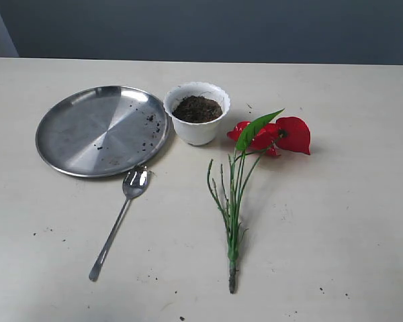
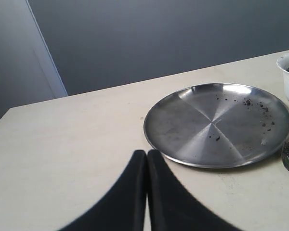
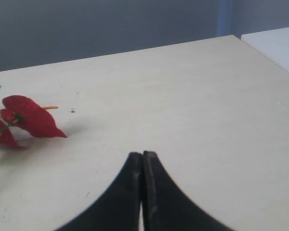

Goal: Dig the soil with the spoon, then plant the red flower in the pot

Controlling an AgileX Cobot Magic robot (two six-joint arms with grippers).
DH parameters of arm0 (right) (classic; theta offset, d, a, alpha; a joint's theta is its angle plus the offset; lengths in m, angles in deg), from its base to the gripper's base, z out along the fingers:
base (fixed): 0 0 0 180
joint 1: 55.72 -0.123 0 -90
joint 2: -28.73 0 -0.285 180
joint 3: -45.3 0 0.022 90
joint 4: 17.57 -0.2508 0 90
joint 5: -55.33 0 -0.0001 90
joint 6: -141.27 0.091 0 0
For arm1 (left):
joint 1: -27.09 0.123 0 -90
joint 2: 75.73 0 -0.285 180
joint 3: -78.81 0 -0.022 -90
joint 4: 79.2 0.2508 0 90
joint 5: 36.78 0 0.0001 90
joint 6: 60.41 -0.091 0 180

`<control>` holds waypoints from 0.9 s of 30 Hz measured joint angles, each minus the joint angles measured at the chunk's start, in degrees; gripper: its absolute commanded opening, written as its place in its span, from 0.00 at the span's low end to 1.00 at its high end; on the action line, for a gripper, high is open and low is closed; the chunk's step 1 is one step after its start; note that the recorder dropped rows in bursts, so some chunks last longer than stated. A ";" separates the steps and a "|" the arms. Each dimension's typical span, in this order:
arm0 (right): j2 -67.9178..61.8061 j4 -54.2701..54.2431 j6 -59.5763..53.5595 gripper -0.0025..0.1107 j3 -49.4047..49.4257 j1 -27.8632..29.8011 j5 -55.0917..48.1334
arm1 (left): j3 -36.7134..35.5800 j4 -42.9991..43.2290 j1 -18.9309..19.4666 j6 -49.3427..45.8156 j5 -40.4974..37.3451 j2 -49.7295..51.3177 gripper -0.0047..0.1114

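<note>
Pale worktop point(image 1: 336, 221), crumb-speckled. Steel plate point(image 1: 87, 134), toward the far left corner, a few soil crumbs on it. White pot point(image 1: 197, 133), upright, just beside the plate's right rim, holding the soil point(image 1: 197, 109). Spoon point(image 1: 115, 228), bowl at the plate's near rim, handle slanting toward the near edge. Red flower point(image 1: 292, 134), lying flat, blooms just right of the pot, stems pointing at the near edge. Left gripper point(image 2: 147, 154) and right gripper point(image 3: 142, 155): fingers pressed together, holding nothing.
</note>
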 measured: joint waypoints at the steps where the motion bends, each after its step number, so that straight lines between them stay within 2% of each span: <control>1: 0.00 0.76 -0.16 0.02 0.10 0.00 0.61 | 0.00 0.00 0.00 0.00 0.00 0.00 0.04; 4: 0.00 4.23 -0.47 0.02 0.22 0.00 5.29 | 0.00 0.00 0.00 0.00 0.00 0.00 0.04; 8: 0.00 5.27 -0.60 0.02 0.22 0.00 16.80 | 0.00 0.00 0.00 0.00 0.00 0.00 0.04; 15: 0.00 -2.68 0.38 0.02 0.22 0.00 34.81 | 0.00 0.00 0.00 0.00 0.00 0.00 0.04; 18: 0.00 -8.93 10.40 0.02 0.22 0.00 38.81 | 0.00 0.00 0.00 0.00 0.00 0.00 0.04; 22: 0.12 -18.95 36.07 0.02 0.22 0.10 33.91 | 0.00 0.00 0.00 0.00 0.00 0.00 0.04; 24: 0.12 -20.10 41.61 0.02 0.22 0.10 26.84 | 0.00 0.00 0.00 0.00 0.00 0.00 0.04; 27: 0.12 -20.21 44.11 0.02 0.22 0.10 14.30 | 0.00 0.00 0.00 0.00 0.00 0.00 0.04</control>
